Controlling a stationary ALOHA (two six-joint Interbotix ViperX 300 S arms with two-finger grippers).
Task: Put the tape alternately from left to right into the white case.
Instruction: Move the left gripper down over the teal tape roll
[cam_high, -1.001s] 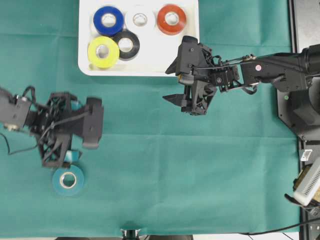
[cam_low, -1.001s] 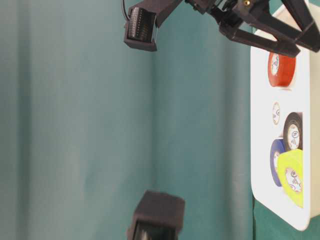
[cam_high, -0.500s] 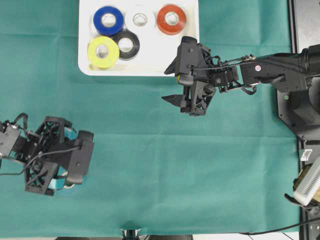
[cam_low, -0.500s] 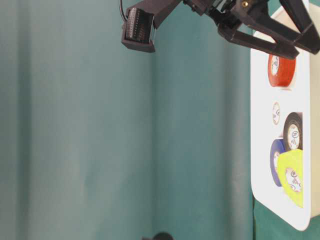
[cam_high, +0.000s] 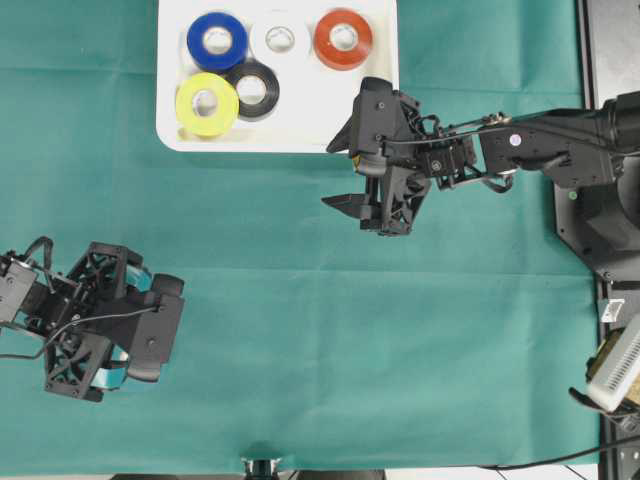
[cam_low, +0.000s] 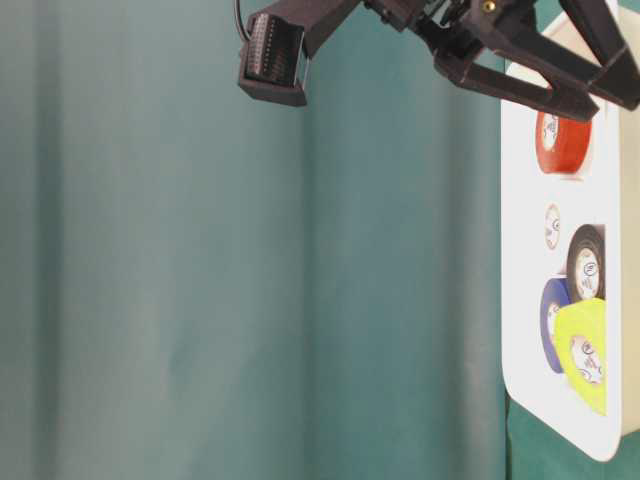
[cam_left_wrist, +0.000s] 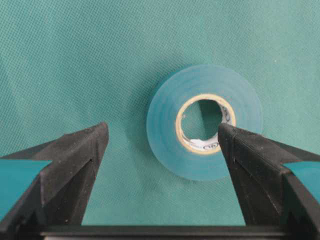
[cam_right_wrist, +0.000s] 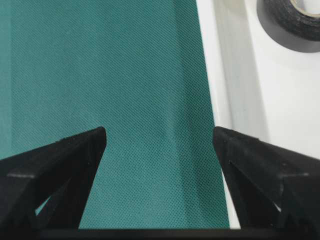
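A teal roll of tape (cam_left_wrist: 165, 125) lies flat on the green cloth. My left gripper (cam_left_wrist: 162, 131) hovers over it, open, with its right fingertip over the pale core and its left fingertip off the roll's left side. From overhead the left gripper (cam_high: 120, 328) hides that roll. The white case (cam_high: 300, 120) at the back holds the blue (cam_high: 217, 40), white (cam_high: 279, 40), red-orange (cam_high: 343, 38), yellow (cam_high: 207, 103) and black (cam_high: 252, 89) rolls. My right gripper (cam_high: 330, 172) hangs open and empty just off the case's front right corner. In the right wrist view, the right gripper (cam_right_wrist: 159, 132) is over the cloth beside the rim.
Green cloth (cam_high: 300, 330) covers the table. The right arm's base (cam_high: 600, 200) stands at the right edge, with a pale ridged object (cam_high: 615, 365) in front of it. The case rim (cam_right_wrist: 235, 100) runs along the right gripper's right finger.
The left gripper has moved toward the front left and now covers the teal roll in the overhead view. The right gripper has barely shifted.
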